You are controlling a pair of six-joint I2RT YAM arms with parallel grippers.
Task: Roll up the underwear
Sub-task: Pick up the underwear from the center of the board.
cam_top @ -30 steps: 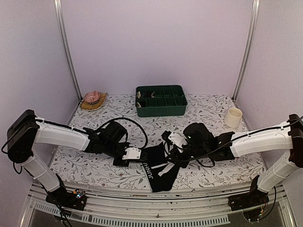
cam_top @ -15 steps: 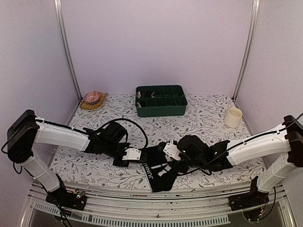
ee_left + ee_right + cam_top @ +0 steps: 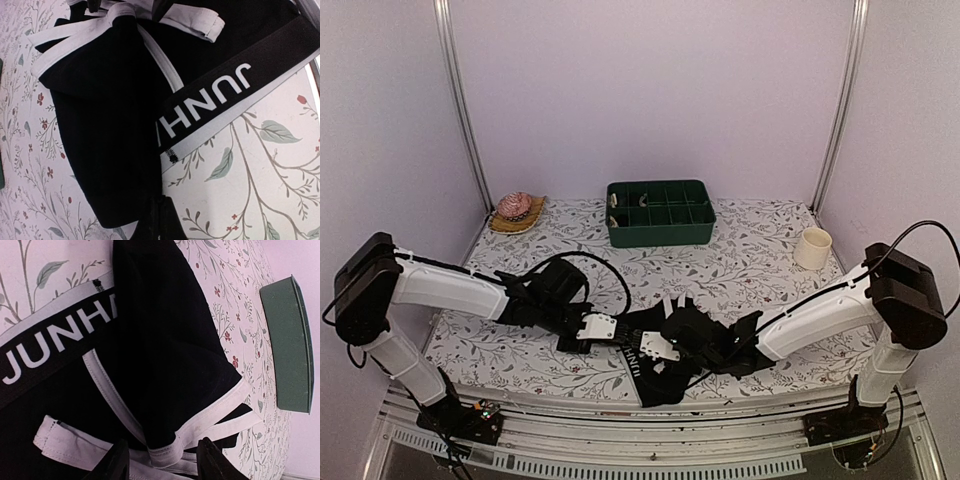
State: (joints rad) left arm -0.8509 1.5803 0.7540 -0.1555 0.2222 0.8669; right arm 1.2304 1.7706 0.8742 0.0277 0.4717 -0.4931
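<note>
The striped underwear (image 3: 665,378) lies partly folded at the table's front edge: black, with white hems and a waistband reading "JUNH". It fills the left wrist view (image 3: 110,125) and the right wrist view (image 3: 160,340). My left gripper (image 3: 616,329) is shut on its black left edge (image 3: 159,220). My right gripper (image 3: 650,346) is open low over the middle of the garment, close to the left gripper. Its fingers straddle a folded white hem (image 3: 165,460) without closing on it. The plain underwear with the orange tag is out of view.
A green divided bin (image 3: 660,213) stands at the back centre and also shows in the right wrist view (image 3: 287,345). A cream cup (image 3: 814,248) stands at the right. A small woven basket (image 3: 517,210) sits at the back left. The floral tablecloth (image 3: 760,260) covers the table.
My right gripper has turned and come down over the striped underwear, ending close to the left gripper. The left gripper has kept its hold in the same place.
</note>
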